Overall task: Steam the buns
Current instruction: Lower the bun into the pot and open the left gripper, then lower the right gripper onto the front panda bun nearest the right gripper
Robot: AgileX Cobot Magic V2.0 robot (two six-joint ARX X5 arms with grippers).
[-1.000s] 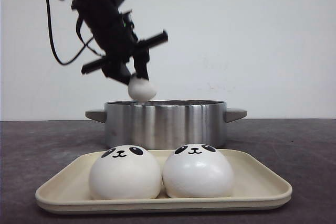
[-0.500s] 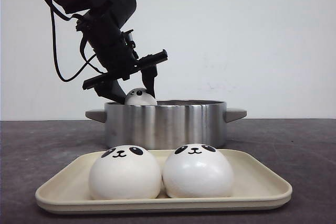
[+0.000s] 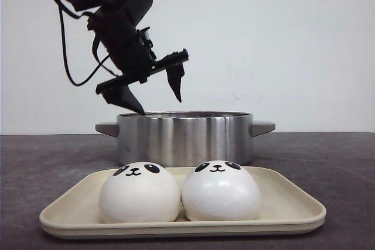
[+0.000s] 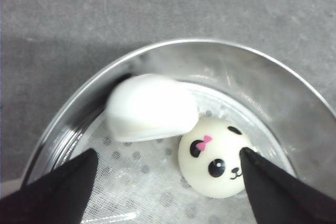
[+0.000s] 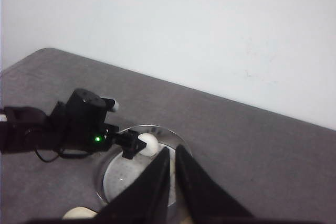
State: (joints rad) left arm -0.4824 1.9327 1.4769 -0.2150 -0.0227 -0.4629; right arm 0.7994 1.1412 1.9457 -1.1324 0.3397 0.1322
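Two white panda-faced buns point(image 3: 139, 192) point(image 3: 221, 190) sit side by side on the beige tray point(image 3: 293, 213) at the front. Behind it stands the steel pot point(image 3: 184, 139). My left gripper point(image 3: 157, 101) hangs open just above the pot's left rim, nothing between its fingers. In the left wrist view, a bun with a pink bow point(image 4: 215, 158) rests on the pot's white cloth liner point(image 4: 142, 182). A second, blurred bun point(image 4: 149, 109) lies tipped on its side against it, beyond my left gripper point(image 4: 168, 153). My right gripper point(image 5: 172, 149) is shut and empty, high above the pot point(image 5: 126, 174).
The pot has a stub handle on each side point(image 3: 107, 128) point(image 3: 262, 127). Dark grey tabletop point(image 3: 328, 162) spreads around pot and tray, with a white wall behind. The left arm point(image 5: 79, 124) reaches over the pot's rim in the right wrist view.
The left gripper carried a bun down into the pot, let it go and opened wide. It has now lifted a little above the rim, empty. The tray's buns have not moved.
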